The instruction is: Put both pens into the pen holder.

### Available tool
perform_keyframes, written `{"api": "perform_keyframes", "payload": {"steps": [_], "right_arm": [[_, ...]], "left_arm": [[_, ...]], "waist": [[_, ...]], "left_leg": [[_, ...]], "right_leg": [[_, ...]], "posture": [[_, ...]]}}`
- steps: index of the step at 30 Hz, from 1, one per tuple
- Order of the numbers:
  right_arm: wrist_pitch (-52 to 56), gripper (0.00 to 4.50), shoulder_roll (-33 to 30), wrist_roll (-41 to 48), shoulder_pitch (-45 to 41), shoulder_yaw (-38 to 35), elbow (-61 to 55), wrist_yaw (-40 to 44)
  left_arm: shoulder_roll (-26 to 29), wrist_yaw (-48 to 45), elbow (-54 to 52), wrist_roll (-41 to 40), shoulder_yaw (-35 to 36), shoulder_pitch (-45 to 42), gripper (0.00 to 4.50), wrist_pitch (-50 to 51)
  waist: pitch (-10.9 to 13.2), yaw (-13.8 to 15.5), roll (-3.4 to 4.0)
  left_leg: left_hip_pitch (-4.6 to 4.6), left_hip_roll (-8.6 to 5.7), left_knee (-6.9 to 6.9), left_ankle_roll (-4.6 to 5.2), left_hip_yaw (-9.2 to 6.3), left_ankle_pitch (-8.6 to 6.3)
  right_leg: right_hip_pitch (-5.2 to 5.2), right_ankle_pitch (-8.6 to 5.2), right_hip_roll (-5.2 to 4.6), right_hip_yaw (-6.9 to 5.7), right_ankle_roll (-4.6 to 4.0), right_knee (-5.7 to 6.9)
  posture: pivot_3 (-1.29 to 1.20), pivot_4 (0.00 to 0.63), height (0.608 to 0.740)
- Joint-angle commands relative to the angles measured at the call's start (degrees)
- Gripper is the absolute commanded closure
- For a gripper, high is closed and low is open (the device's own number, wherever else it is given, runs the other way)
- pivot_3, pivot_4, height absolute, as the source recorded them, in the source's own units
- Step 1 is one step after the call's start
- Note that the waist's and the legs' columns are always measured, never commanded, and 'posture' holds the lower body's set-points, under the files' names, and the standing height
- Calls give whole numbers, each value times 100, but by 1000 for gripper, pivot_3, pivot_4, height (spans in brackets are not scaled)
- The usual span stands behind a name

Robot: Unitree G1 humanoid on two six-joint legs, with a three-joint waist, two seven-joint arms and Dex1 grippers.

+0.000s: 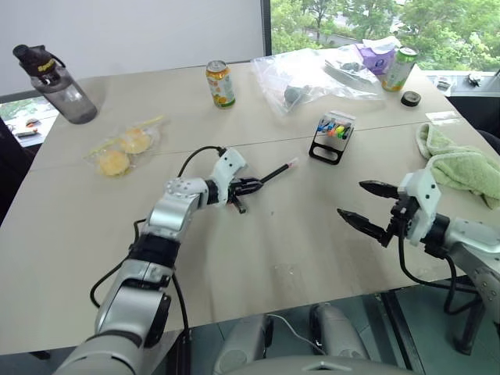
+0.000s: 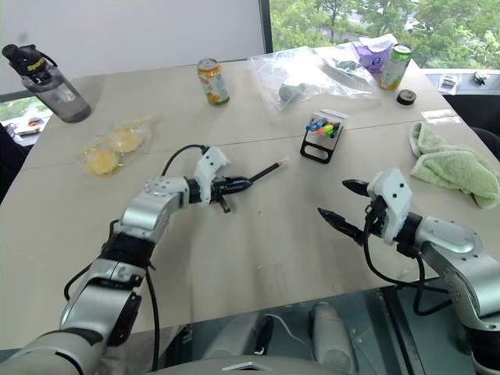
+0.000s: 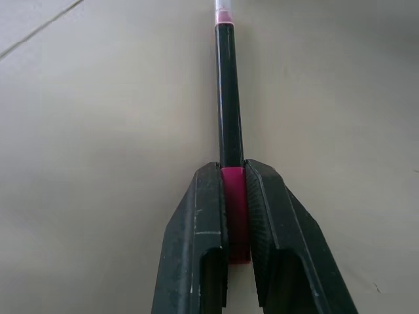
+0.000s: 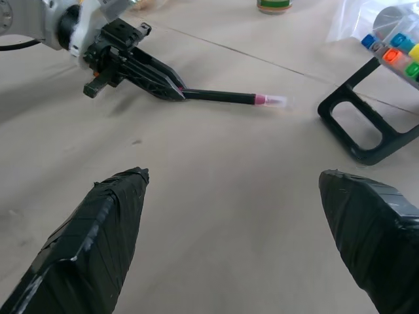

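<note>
My left gripper (image 1: 258,184) is shut on the magenta end of a black pen (image 1: 277,170) at the middle of the table. The pen's barrel (image 3: 229,98) juts out past the fingertips toward the pen holder (image 1: 331,137), low over the tabletop. The holder is a small black stand with a looped base, and bright marker caps show at its top, one of them blue. I cannot tell whether that blue cap belongs to the second pen. My right gripper (image 1: 351,199) hovers open and empty near the front right of the table, pointing toward the left one.
A clear plastic bag (image 1: 312,74) lies behind the holder, and an orange can (image 1: 220,83) stands to the bag's left. At the back left stands a water bottle (image 1: 55,86). A packet of yellow items (image 1: 125,144) lies left of centre. A green towel (image 1: 461,164) lies at the right edge.
</note>
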Motion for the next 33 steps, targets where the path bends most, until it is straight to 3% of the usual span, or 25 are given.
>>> {"api": "perform_keyframes", "payload": {"steps": [1,7,11,14,17,22,23,24,27,31,33], "right_arm": [[453,0,369,348,-561,116,107,-236],[1426,0,1885,1537,-1472,-234,541,-1508],[1671,0,2812,2469,-2039,-707,797,-2442],[1748,0,3135,3078,-2285,-940,846,-2862],[1823,935,3066,3259,-2316,-928,830,-2980],[1799,3375,2969,3398,-2311,-877,805,-3034],[1797,3640,2958,3420,-2317,-874,802,-3046],[1789,4319,2944,3448,-2325,-866,803,-3063],[1755,4338,2898,3497,-2363,-826,809,-3081],[1466,4354,2603,2935,-2477,-573,709,-2710],[984,4354,2124,1972,-2578,-19,555,-2166]], "left_arm": [[-224,-105,-1428,-1107,610,308,4469,553],[-639,308,-2783,-2291,1044,778,4469,1406],[-766,510,-3211,-2559,954,943,4469,1607],[-792,609,-3329,-2641,879,988,4469,1673],[-810,667,-3331,-2614,811,989,4500,1663],[-763,651,-3214,-2535,725,942,4500,1602],[-757,655,-3180,-2528,717,928,4500,1584],[-750,655,-3158,-2528,709,919,4500,1570],[-738,656,-3114,-2529,700,905,4500,1554],[-654,599,-3133,-2558,671,922,2621,1599],[-541,745,-3058,-2218,594,922,1587,1433]], "waist": [[0,-28,0],[-4,-68,-2],[-3,-78,-2],[-3,-74,-1],[-3,-76,-1],[-3,-88,0],[-3,-104,0],[-3,-105,0],[-3,-105,0],[-3,-101,0],[-3,-101,0]], "left_leg": [[-1,0,2,0,0,0],[0,0,10,-1,-4,0],[-3,-2,15,-3,5,1],[-4,-2,15,-6,7,4],[-3,-4,15,-6,8,4],[-3,-4,15,-6,14,4],[-3,-4,14,-6,14,4],[-3,-2,12,-6,22,4],[-3,-2,12,-6,29,4],[-4,-2,12,-6,33,4],[-4,-2,12,-6,35,4]], "right_leg": [[-1,0,0,0,0,2],[-1,0,-3,-3,-1,16],[-17,0,-2,8,-2,41],[-24,0,-1,10,-3,54],[-23,0,0,10,-3,55],[-28,0,2,15,-3,59],[-29,0,2,15,-3,59],[-33,0,5,26,-3,63],[-37,0,5,33,-3,66],[-39,0,6,38,-2,68],[-40,0,6,39,-2,68]], "posture": [[0,150,739],[0,150,739],[0,150,739],[0,150,739],[0,150,739],[0,150,739],[0,150,739],[0,150,739],[0,150,739],[0,150,739],[0,150,739]]}}
